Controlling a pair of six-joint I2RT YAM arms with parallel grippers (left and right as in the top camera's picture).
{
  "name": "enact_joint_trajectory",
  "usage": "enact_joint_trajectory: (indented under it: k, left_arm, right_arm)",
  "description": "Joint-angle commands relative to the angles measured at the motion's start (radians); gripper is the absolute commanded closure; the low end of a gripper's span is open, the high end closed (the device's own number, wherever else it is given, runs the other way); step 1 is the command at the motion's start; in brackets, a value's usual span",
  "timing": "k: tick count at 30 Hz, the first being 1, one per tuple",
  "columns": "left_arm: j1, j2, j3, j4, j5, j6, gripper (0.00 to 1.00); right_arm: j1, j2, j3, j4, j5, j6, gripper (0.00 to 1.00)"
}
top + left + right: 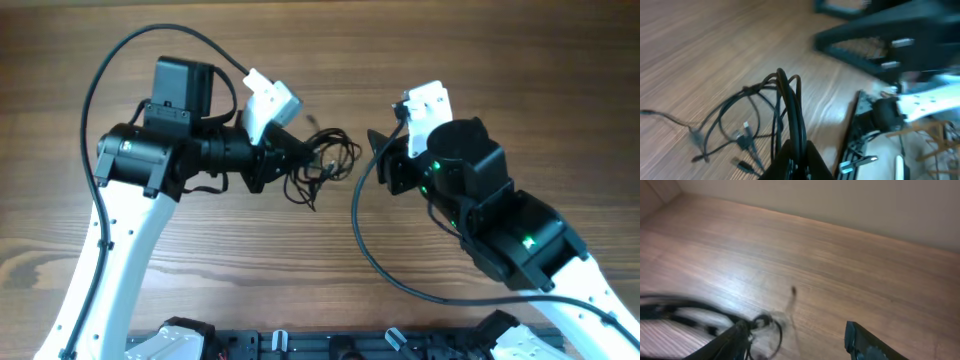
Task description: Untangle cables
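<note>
Left of worktop [320,60] centre: left tool [283,158] clamped on a bunch of strands | centre: cables [325,165] in a loose tangle, plugs [742,131] dangling above the wood | right of centre: right tool [383,150] spread wide, empty, near the tangle | handling: likely light, limp, snag-prone; take hold just behind one free plug, not at the knot

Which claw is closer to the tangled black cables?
Left. The left claw is shut right on the cables, pinching several strands. The right claw is open, just beside the bundle on its other side, holding nothing.
</note>
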Motion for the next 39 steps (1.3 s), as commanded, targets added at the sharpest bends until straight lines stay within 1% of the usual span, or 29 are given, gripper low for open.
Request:
enact_joint_trajectory:
  k: [1, 6, 12, 14, 15, 16, 17, 18, 19, 20, 21, 22, 23, 24, 25, 26, 27, 30, 33, 35, 36, 38, 39]
  left_arm:
    - [-0.028, -0.002, 0.014, 0.040, 0.154, 0.056, 0.93]
    - [-0.029, -0.002, 0.014, 0.056, 0.187, 0.057, 0.94]
    - [-0.029, -0.002, 0.014, 0.055, 0.185, 0.056, 0.94]
    - [-0.029, -0.002, 0.014, 0.054, 0.161, 0.056, 0.95]
    - [-0.029, -0.002, 0.014, 0.054, 0.135, 0.045, 0.96]
    - [-0.029, -0.002, 0.014, 0.060, 0.095, 0.021, 0.96]
    - [-0.028, -0.002, 0.014, 0.071, 0.002, -0.048, 0.96]
    - [-0.028, -0.002, 0.014, 0.085, -0.114, -0.124, 0.96]
    - [-0.028, -0.002, 0.014, 0.108, -0.264, -0.224, 0.96]
    - [-0.028, -0.002, 0.014, 0.125, -0.365, -0.288, 0.96]
    - [-0.028, -0.002, 0.014, 0.150, -0.471, -0.365, 0.96]
    - [-0.028, -0.002, 0.014, 0.167, -0.509, -0.399, 0.96]
    - [-0.028, -0.002, 0.014, 0.196, -0.522, -0.433, 0.96]
    - [-0.029, -0.001, 0.014, 0.224, -0.522, -0.460, 0.96]
    - [-0.028, 0.000, 0.014, 0.248, -0.522, -0.481, 0.96]
    - [-0.028, 0.005, 0.014, 0.265, -0.522, -0.489, 0.96]
    - [-0.028, 0.016, 0.014, 0.280, -0.522, -0.512, 0.96]
    - [-0.031, 0.038, 0.014, 0.275, -0.509, -0.544, 0.96]
    - [-0.038, 0.041, 0.014, 0.275, -0.433, -0.544, 0.96]
    - [-0.038, 0.041, 0.014, 0.275, -0.389, -0.544, 0.96]
    - [-0.038, 0.041, 0.014, 0.275, -0.368, -0.544, 0.96]
    - [-0.038, 0.041, 0.014, 0.275, -0.326, -0.544, 0.96]
    - [-0.038, 0.041, 0.014, 0.275, -0.306, -0.544, 0.96]
  right_arm:
    - [0.000, 0.065, 0.008, 0.018, -0.015, -0.032, 0.36]
    - [0.000, 0.133, 0.008, 0.037, -0.016, -0.032, 0.36]
    - [0.000, 0.150, 0.008, 0.082, -0.015, -0.032, 0.36]
    - [0.000, 0.150, 0.008, 0.087, 0.024, -0.032, 0.37]
    - [0.000, 0.150, 0.008, 0.082, 0.073, -0.031, 0.37]
    - [0.000, 0.150, 0.008, 0.072, 0.129, -0.021, 0.34]
    - [0.000, 0.150, 0.008, 0.045, 0.275, 0.047, 0.29]
    - [-0.002, 0.148, 0.008, 0.008, 0.430, 0.146, 0.26]
    - [-0.005, 0.145, 0.008, -0.042, 0.543, 0.239, 0.22]
    - [-0.011, 0.140, 0.008, -0.064, 0.547, 0.260, 0.21]
    - [-0.021, 0.135, 0.008, -0.066, 0.457, 0.237, 0.18]
    - [-0.022, 0.134, 0.008, -0.054, 0.340, 0.183, 0.18]
    - [-0.022, 0.135, 0.008, -0.029, 0.106, 0.055, 0.14]
    - [-0.022, 0.136, 0.008, -0.016, -0.172, -0.115, 0.08]
    - [-0.022, 0.136, 0.008, -0.016, -0.385, -0.234, 0.03]
    - [-0.022, 0.137, 0.008, -0.022, -0.558, -0.327, 0.01]
    - [-0.022, 0.136, 0.008, -0.024, -0.637, -0.354, 0.01]
    - [-0.022, 0.137, 0.008, -0.016, -0.622, -0.342, 0.00]
    - [-0.022, 0.153, 0.007, 0.047, -0.506, -0.290, 0.00]
    - [-0.022, 0.177, 0.007, 0.078, -0.469, -0.280, 0.01]
    - [-0.022, 0.198, 0.007, 0.098, -0.455, -0.254, 0.01]
    - [-0.022, 0.242, 0.007, 0.137, -0.421, -0.203, 0.02]
    - [-0.022, 0.273, 0.007, 0.156, -0.389, -0.175, 0.06]
